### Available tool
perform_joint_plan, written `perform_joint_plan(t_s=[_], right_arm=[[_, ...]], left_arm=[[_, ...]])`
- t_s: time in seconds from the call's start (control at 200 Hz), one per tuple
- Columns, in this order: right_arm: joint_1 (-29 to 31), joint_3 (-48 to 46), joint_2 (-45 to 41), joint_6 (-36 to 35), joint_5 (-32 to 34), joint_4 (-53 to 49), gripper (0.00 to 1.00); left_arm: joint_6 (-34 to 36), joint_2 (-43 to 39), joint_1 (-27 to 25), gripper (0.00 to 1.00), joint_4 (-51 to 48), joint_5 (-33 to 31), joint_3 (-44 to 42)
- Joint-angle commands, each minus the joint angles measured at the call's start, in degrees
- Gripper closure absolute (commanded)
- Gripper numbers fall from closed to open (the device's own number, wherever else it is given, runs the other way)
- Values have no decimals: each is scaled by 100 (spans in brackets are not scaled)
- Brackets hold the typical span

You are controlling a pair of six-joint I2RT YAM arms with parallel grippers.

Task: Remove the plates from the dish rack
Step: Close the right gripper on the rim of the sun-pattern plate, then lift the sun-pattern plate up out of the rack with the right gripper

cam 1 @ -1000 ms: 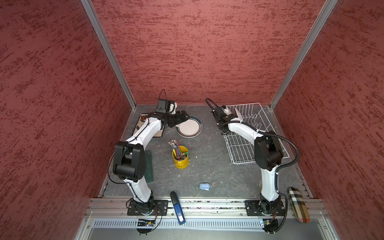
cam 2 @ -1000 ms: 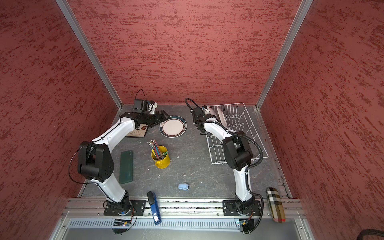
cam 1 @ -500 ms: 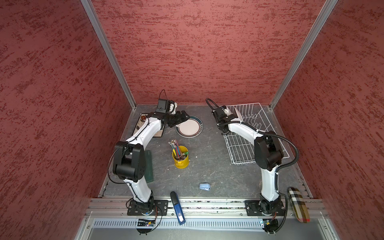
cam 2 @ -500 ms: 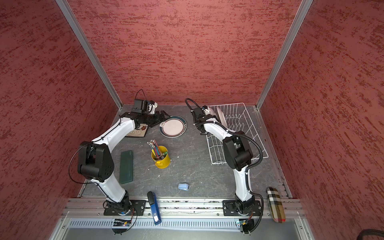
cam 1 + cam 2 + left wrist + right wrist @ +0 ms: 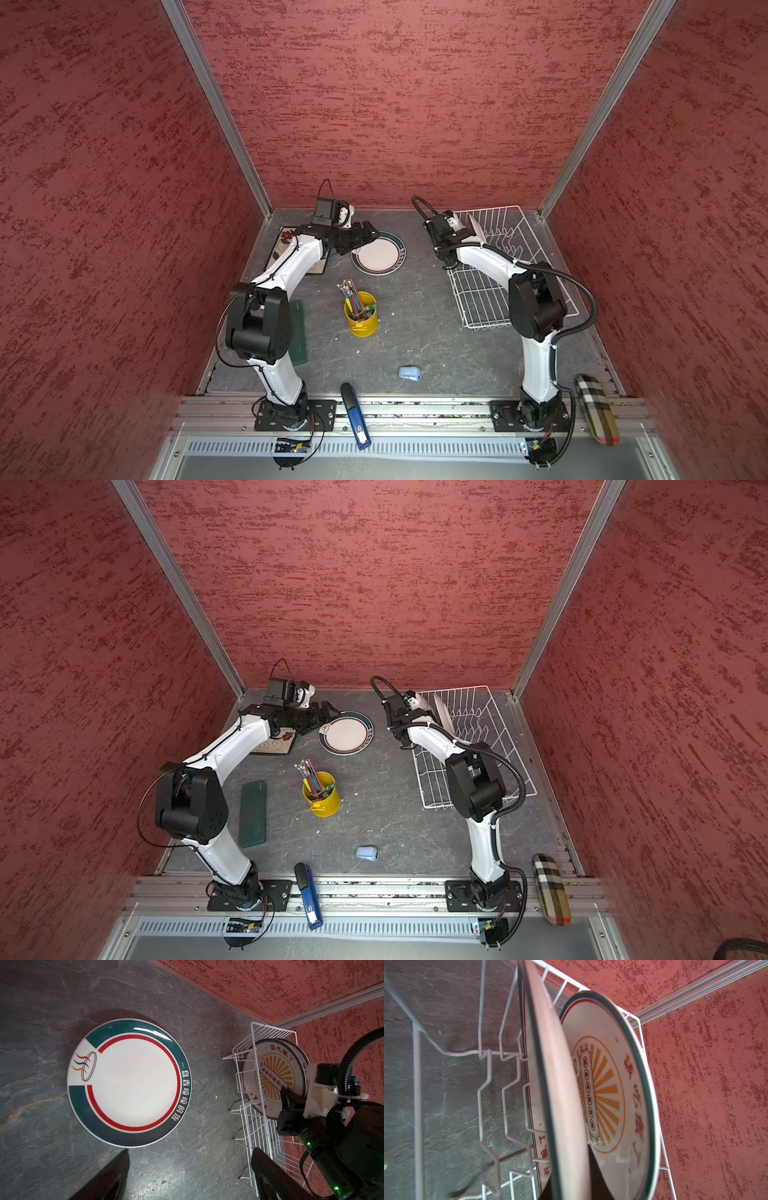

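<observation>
Nothing in the top views has visibly shifted since the earlier frame: both arms sit in the same poses and the plates lie where they did. The step in hand is the grasp on the next plate in the dish rack (image 5: pixel 484 297). The right pincer (image 5: pixel 284 1093) reaches in at the rack's end nearest the back wall. The left wrist view shows one dark finger (image 5: pixel 293 1098) lying against the sunburst face of the front plate (image 5: pixel 270 1072). In the right wrist view that plate's rim runs edge-on down the middle, so I judge the pincer is pinching its rim, though the finger behind the plate is hidden. A second plate (image 5: pixel 612 1088) stands upright just behind it; whether the two touch low down I cannot tell. Two plates are already out: a green-rimmed plate (image 5: pixel 133 1082) lies flat on the surface (image 5: pixel 415 332), and a square plate (image 5: pixel 276 742) lies beside it, partly under the left arm. The left pincer (image 5: pixel 190 1150) hovers spread wide and empty near the green-rimmed plate's edge. The next move calls for a lift straight up along the prongs until the rim clears the wires, without tipping back into the second plate. After that comes a swing toward bare surface and a turn to lay the plate flat.
</observation>
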Motion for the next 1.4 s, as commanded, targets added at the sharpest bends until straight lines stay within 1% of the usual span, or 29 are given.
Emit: perform_joint_plan(t_s=[0.0, 0.406, 1.192, 1.398], right_arm=[[2, -63, -49, -107, 76, 112, 88], [11, -45, -115, -182, 273, 149, 100], [99, -24, -444, -307, 523, 118, 100], [161, 121, -468, -283, 615, -26, 100]], left_arm=[[61, -137, -3, 8, 0, 66, 56], [64, -159, 6, 8, 17, 68, 33], [43, -185, 5, 8, 0, 38, 11], [33, -193, -3, 7, 16, 43, -4]])
